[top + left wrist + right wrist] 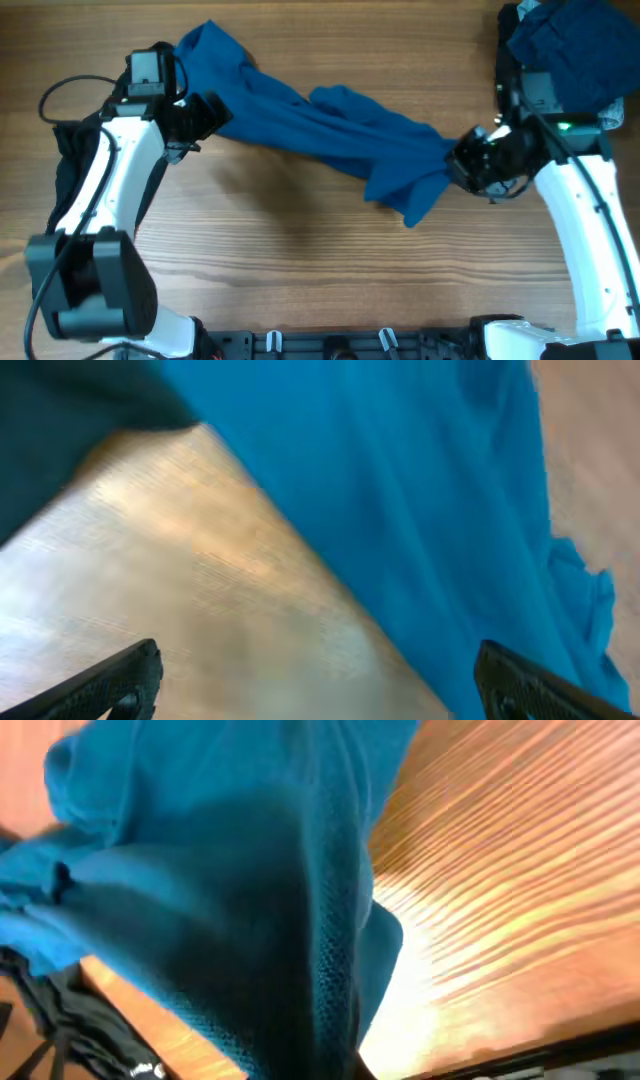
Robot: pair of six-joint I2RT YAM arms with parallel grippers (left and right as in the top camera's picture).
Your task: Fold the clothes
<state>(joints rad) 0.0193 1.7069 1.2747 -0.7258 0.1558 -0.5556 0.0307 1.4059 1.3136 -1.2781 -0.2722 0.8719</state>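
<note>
A large teal-blue shirt (330,125) lies bunched and stretched across the table from the upper left to the right. My right gripper (462,160) is shut on its right end; in the right wrist view the fabric (250,890) covers much of the left and middle and gathers down into the jaws (350,1070), which it hides. My left gripper (205,115) stands open at the shirt's left part. In the left wrist view its fingers (120,682) are spread wide, one over bare wood, the other over the shirt (420,510). A black garment (90,1030) with small white lettering lies at the left.
A navy heap (570,50) sits at the back right corner, beside the right arm. The black garment (62,175) lies under the left arm at the table's left edge. Bare wood table (300,260) stretches in front of the shirt.
</note>
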